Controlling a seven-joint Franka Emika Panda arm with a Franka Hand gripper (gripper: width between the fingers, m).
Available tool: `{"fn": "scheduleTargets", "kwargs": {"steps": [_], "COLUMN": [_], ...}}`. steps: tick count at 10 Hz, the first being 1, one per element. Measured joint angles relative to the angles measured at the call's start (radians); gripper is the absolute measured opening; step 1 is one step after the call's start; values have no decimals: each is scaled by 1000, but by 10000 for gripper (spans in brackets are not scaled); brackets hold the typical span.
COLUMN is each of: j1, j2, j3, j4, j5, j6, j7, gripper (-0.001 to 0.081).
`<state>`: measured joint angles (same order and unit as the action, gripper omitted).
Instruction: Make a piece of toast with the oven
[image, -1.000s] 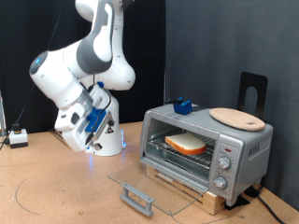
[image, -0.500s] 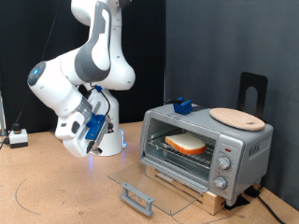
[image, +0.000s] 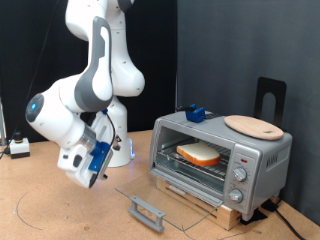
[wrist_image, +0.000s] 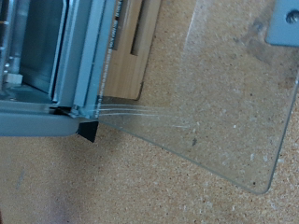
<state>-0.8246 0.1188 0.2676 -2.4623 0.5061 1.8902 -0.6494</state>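
Note:
The oven (image: 258, 160) stands at the exterior view's right on a wooden base, with its glass door (image: 165, 198) folded down flat and the bar handle (image: 147, 213) near the table. The piece of toast (image: 200, 153) lies on the rack inside. My gripper (image: 98, 172) hangs low over the table to the exterior view's left of the door, apart from it, and I see nothing between its fingers. The wrist view shows the oven's front corner (wrist_image: 47, 56), the lowered glass door (wrist_image: 224, 93) and the handle (wrist_image: 285, 23); no fingers appear there.
A round light-wood board (image: 254, 126) and a small blue object (image: 194, 113) sit on the oven's top. A black stand (image: 270, 95) rises behind it. A cable (image: 30, 205) curves over the table, and a small white box (image: 18, 148) lies at the far left.
The arm has swung down, bringing the gripper lower and closer to the table. The oven, its open door and the toast have not moved.

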Motion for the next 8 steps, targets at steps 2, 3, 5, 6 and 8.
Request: {"fn": "scheduleTargets", "kwargs": {"steps": [2, 3, 5, 6, 8], "j1": [0, 0, 3, 5, 11], "j2": [52, 74, 113, 133, 165], "j3": [-1, -1, -1, 0, 9], "j4": [5, 4, 1, 1, 2], "j5": [0, -2, -10, -11, -11], "j6": [12, 29, 78, 93, 102], "j7": [5, 8, 11, 11, 11], "gripper": [810, 810, 810, 810, 810]}}
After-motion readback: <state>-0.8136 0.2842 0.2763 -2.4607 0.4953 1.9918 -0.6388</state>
